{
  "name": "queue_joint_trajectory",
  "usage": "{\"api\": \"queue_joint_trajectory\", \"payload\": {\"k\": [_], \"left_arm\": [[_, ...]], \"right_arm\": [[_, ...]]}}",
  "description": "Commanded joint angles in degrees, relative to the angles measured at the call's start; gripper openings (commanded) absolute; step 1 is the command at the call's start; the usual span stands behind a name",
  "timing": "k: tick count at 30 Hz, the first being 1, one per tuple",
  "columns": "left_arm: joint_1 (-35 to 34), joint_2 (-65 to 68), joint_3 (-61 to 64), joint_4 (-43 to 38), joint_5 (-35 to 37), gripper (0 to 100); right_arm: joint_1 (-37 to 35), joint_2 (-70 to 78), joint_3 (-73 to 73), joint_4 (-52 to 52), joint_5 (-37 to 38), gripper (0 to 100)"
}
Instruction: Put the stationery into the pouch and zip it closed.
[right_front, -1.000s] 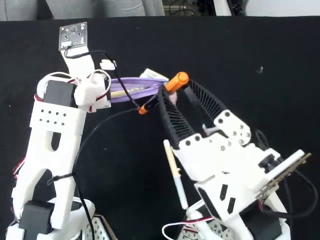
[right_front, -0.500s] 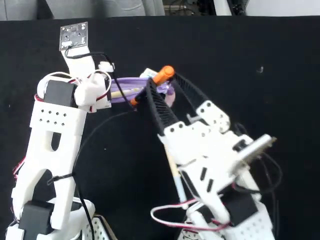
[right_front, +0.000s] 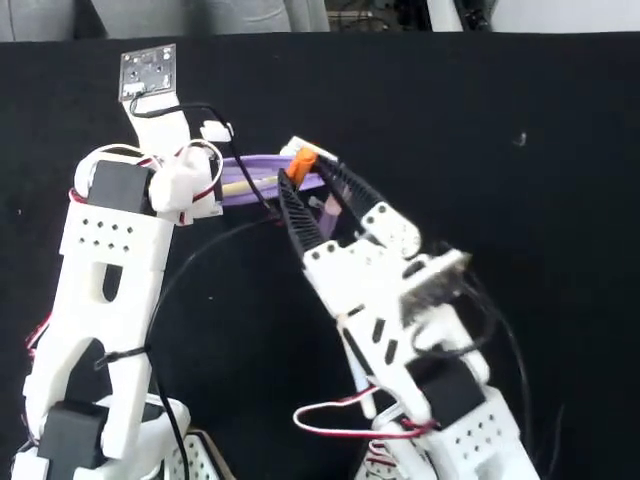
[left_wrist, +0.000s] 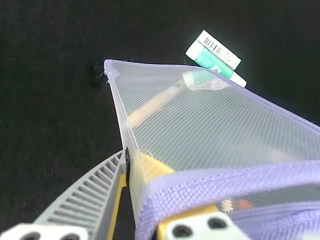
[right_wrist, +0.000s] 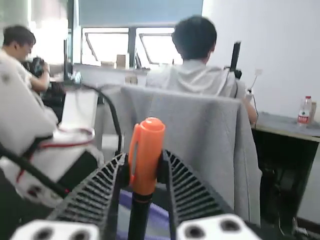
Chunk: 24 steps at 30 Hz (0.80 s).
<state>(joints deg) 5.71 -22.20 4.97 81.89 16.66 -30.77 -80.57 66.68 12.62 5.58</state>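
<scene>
The purple mesh pouch is held up above the black table, and my left gripper is shut on its left end. In the left wrist view the pouch spreads out from my left gripper; a wooden pencil lies inside it. A green-and-white eraser rests just beyond the pouch's far edge. My right gripper is shut on an orange marker, held tilted right over the pouch's mouth. In the right wrist view the marker stands upright between the ribbed fingers.
A white pen lies on the table, mostly hidden under the right arm. A black cable loops from the left arm across the table's middle. Bare black tabletop stretches to the right. A fabric-covered chair stands behind the table.
My right arm has swung left and down with the marker, bringing it from beside the pouch's right end to over its mouth. The left arm has held still.
</scene>
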Motion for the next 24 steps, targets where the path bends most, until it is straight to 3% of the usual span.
{"api": "queue_joint_trajectory", "payload": {"k": [1, 9, 15, 24], "left_arm": [[0.7, -0.4, -2.6, -0.7, 0.7, 3], [0.7, -0.4, -2.5, -0.7, 0.7, 3], [0.7, -0.4, -2.4, -0.6, 0.7, 3], [0.7, -0.3, -2.4, -0.5, 0.7, 3]], "right_arm": [[-0.4, 4.0, 1.3, -3.9, 1.1, 1.1], [-0.3, 3.3, -5.3, -6.8, 1.2, 1.1], [-0.3, 1.7, -7.6, -7.1, 9.5, 1.1], [-0.3, 1.9, -11.9, -7.3, 10.0, 1.1]]}}
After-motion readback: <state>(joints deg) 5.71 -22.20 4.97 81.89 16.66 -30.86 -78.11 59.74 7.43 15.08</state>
